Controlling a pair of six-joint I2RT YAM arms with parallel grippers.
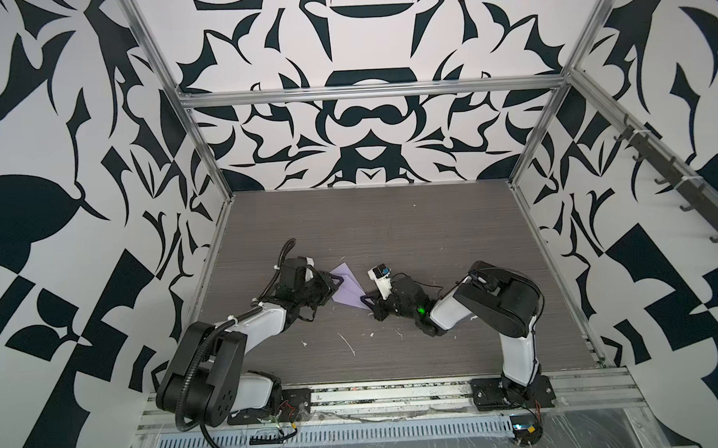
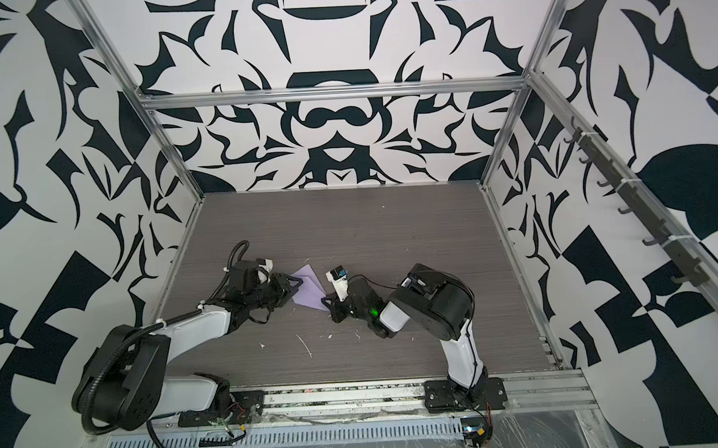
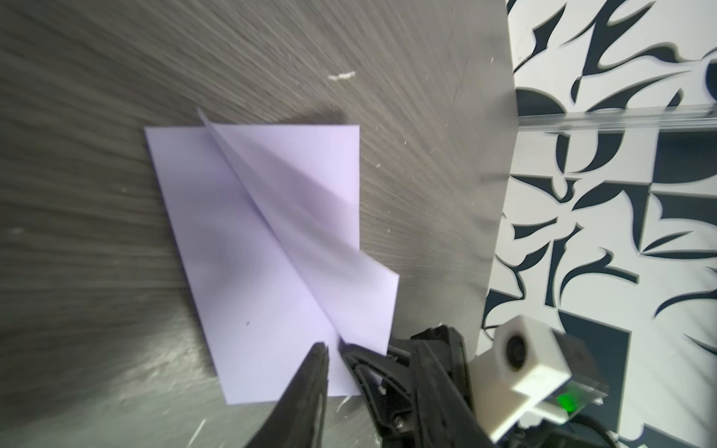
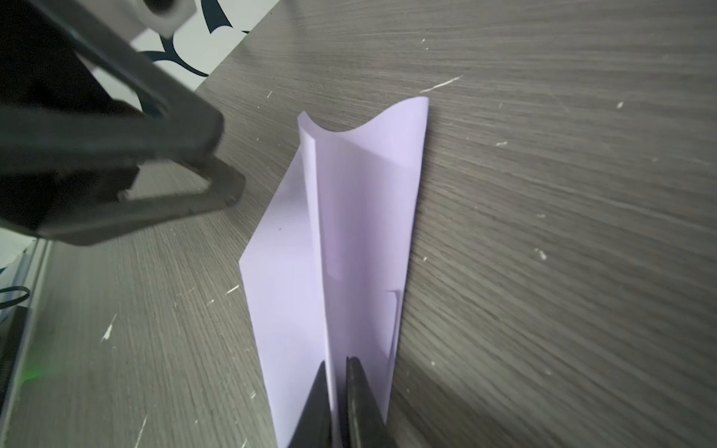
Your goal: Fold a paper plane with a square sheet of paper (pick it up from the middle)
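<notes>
The lilac sheet of paper [image 1: 345, 291] [image 2: 308, 294] lies mid-table, not yet a paper plane shape, with one flap raised along its length. My right gripper [image 1: 365, 298] [image 2: 326, 300] [image 4: 337, 366] is shut on the near end of that raised flap. My left gripper [image 1: 338, 289] [image 2: 294, 291] [image 4: 232, 159] hovers at the paper's opposite side, its two fingers a little apart and holding nothing. In the left wrist view one finger [image 3: 306, 388] shows over the flat part of the sheet; the other is lost among the right gripper's black parts.
White flecks [image 1: 348, 344] [image 3: 341, 76] dot the grey wood-grain table [image 1: 391, 240]. Patterned walls and metal frame posts [image 1: 204, 157] close in three sides. A metal rail [image 1: 377, 392] carrying both arm bases runs along the front. The right wrist's white camera block [image 3: 520, 360] sits close to the left fingers.
</notes>
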